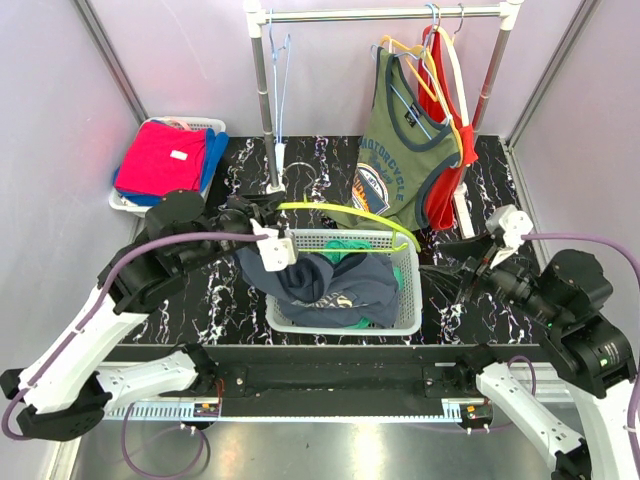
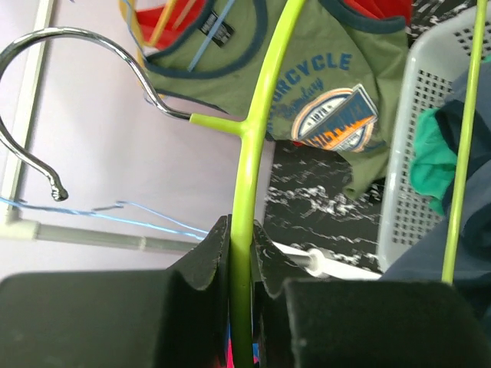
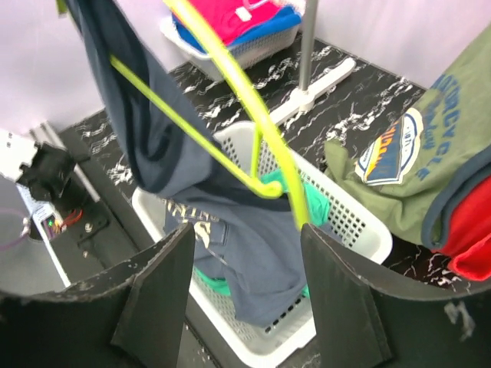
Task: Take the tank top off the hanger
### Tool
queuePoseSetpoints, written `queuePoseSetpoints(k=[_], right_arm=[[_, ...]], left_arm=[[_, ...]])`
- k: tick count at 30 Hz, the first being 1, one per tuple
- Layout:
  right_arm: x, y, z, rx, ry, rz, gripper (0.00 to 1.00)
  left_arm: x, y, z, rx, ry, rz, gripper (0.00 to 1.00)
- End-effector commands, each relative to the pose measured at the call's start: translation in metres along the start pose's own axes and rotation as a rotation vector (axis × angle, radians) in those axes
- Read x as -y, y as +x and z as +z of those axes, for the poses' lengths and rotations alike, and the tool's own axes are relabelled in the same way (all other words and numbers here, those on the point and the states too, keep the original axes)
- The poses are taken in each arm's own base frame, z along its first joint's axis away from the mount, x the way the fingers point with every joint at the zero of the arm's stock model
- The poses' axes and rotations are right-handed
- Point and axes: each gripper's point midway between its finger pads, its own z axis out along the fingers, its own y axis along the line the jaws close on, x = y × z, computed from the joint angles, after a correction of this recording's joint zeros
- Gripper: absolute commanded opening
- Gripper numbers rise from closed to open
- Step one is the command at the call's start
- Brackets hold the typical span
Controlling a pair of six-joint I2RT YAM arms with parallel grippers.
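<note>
My left gripper (image 1: 272, 218) is shut on the lime green hanger (image 1: 340, 208) and holds it level above the white basket (image 1: 410, 300). In the left wrist view the fingers clamp the hanger's bar (image 2: 253, 130) at the gripper (image 2: 242, 245), with the chrome hook (image 2: 77, 38) to the left. The navy tank top (image 1: 330, 280) hangs from the hanger's end near my left gripper and drapes down into the basket. The right wrist view shows it over that end (image 3: 153, 146). My right gripper (image 1: 455, 265) is open and empty, just right of the basket, facing the hanger (image 3: 230, 69).
A clothes rack (image 1: 380, 14) stands at the back with an olive tank top (image 1: 400, 160), a red garment (image 1: 445, 150) and an empty blue hanger (image 1: 280, 70). A small basket of folded red and blue clothes (image 1: 165, 155) sits at the back left. A green garment (image 1: 345, 248) lies in the white basket.
</note>
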Motion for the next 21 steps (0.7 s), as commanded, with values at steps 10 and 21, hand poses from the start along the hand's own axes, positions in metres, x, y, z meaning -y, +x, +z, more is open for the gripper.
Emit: queuePoseSetpoints(k=[10, 21], right_arm=[[-0.010, -0.018, 0.023, -0.025, -0.143, -0.078, 0.66], [-0.028, -0.004, 0.023, -0.079, -0.257, -0.047, 0.52]], left_arm=[[-0.028, -0.070, -0.002, 0.187, -0.182, 0.326, 0.00], [-0.030, -0.082, -0.002, 0.201, -0.205, 0.312, 0.00]])
